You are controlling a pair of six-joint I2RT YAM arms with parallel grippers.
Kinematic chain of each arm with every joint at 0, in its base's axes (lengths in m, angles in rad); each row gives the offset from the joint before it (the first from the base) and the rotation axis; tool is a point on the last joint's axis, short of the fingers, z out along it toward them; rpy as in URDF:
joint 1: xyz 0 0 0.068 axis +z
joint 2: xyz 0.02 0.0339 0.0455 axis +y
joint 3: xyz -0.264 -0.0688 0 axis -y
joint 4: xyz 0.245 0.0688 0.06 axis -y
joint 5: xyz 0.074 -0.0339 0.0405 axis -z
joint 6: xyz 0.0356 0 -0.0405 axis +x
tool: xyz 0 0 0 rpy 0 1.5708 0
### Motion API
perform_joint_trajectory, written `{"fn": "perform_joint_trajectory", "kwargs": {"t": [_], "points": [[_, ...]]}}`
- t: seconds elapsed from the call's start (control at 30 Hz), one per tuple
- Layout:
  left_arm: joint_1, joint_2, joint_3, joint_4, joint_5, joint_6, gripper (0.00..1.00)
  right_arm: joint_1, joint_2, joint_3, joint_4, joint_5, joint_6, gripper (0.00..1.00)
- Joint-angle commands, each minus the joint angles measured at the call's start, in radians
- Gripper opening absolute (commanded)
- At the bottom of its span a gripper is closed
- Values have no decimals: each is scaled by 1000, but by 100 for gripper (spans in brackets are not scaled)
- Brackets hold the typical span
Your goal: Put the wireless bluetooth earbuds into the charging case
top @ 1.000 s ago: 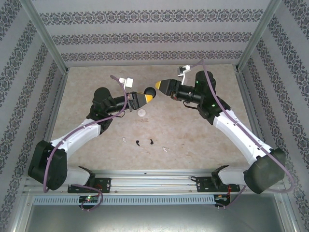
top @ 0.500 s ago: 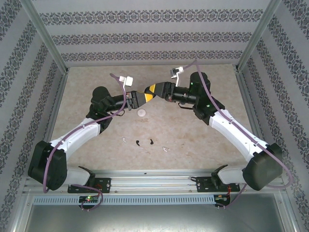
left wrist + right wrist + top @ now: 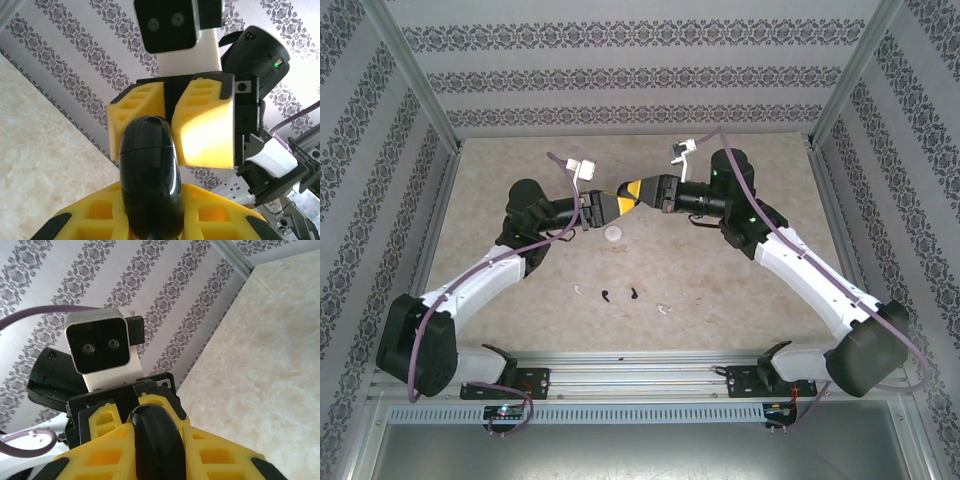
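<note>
**Jaws of both arms meet on a black case above the far surface**

Patterned wallpaper (image 3: pixel 640 60) lines the enclosure on the left, right and far sides. Inside it lies a pale, marbled surface (image 3: pixel 720 270).

The left arm (image 3: pixel 480 275) reaches from the near left corner toward the middle, and the right arm (image 3: pixel 810 280) reaches in from the near right. Their yellow tips meet nose to nose over the far half of the surface.

The left jaws stand narrow, clamped on the black case (image 3: pixel 150 175). In the left wrist view this glossy oval body sits between the two yellow pads. The right jaws are closed on the opposite end of the same case. In the right wrist view it fills the slot between both pads, touching each. The case is held off the surface, between the two arms.

A round white case (image 3: pixel 613 233) rests on the surface just near of the meeting point, apart from both arms.

The earbuds lie in a loose row on the near part of the surface, well apart from the jaws and from both cases. Two black earbuds (image 3: pixel 606 295) (image 3: pixel 634 293) sit side by side in the middle. A white earbud (image 3: pixel 578 291) lies to their left and a second white earbud (image 3: pixel 663 309) to their right. Both white ones are faint against the pale surface.
</note>
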State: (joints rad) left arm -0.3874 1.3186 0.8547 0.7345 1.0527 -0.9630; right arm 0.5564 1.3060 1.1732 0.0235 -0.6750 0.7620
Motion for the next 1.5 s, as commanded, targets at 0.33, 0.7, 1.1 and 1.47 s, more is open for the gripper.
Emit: {"fn": "perform_joint_trajectory", "kwargs": {"t": [0.33,0.7,1.1,1.47], "points": [[51,-95,-85,-34,13,241,32,151,-88,-150,8,177,-262,12],[57,-202,-124,-194,-48,491,66,53,-64,-100,-81,35,-329,10],[61,-216,-72,-400,53,605,73,38,-23,24,-228,-68,-465,10],[49,-120,-96,-180,79,415,58,73,-34,-5,-178,-26,-461,11]]}}
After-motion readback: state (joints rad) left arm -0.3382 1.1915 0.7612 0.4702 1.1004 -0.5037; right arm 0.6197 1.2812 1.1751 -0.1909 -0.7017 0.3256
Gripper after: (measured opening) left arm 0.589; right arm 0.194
